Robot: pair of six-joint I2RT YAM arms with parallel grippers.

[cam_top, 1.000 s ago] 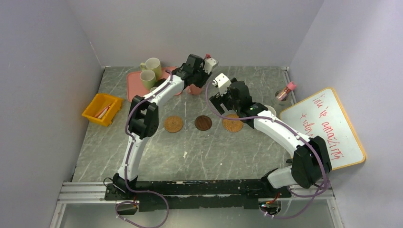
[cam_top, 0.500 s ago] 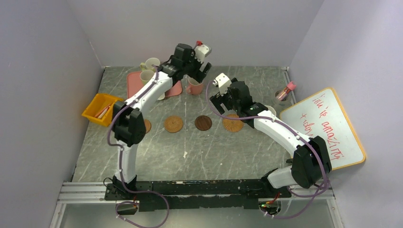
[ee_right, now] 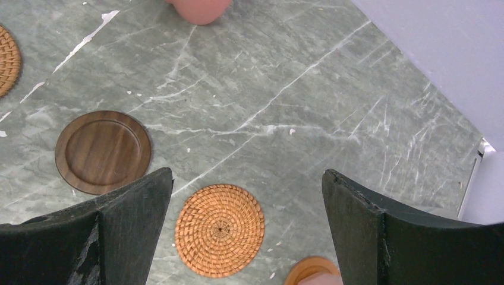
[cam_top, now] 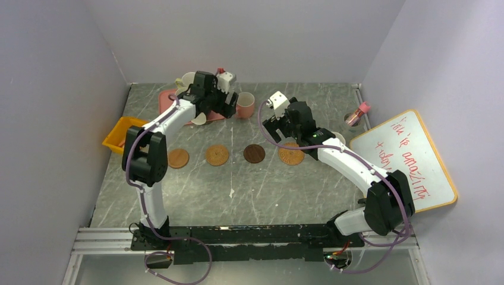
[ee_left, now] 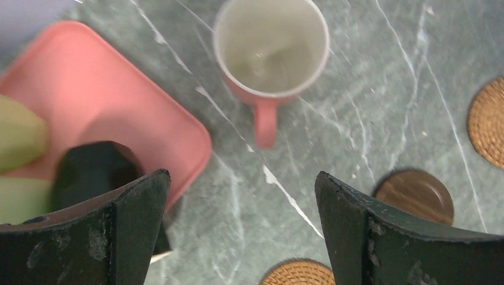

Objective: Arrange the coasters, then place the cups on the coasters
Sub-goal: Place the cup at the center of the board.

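My left gripper (cam_top: 226, 107) (ee_left: 242, 178) hangs open over the table by the pink tray's (ee_left: 89, 101) corner. A pink cup (cam_top: 245, 105) (ee_left: 270, 50) stands upright on bare table just beyond it. On the tray are a black cup (ee_left: 95, 172) and two yellow-green cups (ee_left: 21, 133), partly hidden. Four coasters lie in a row: tan (cam_top: 178, 158), woven (cam_top: 217, 155), dark brown (cam_top: 254, 153) (ee_right: 102, 151) and woven (cam_top: 291, 154) (ee_right: 220, 230). My right gripper (cam_top: 280, 135) (ee_right: 246, 175) is open above that last one. Another coaster (ee_right: 303, 267) carries a pink cup (cam_top: 340, 138).
A yellow bin (cam_top: 122, 133) sits at the left wall. A whiteboard (cam_top: 410, 160) lies at the right, with a small jar with a pink lid (cam_top: 356, 113) behind it. Walls close in the table on three sides.
My left gripper has opened and let go of the pink cup, which now stands on the table. The left arm has swung left toward the tray. The right arm has not moved.
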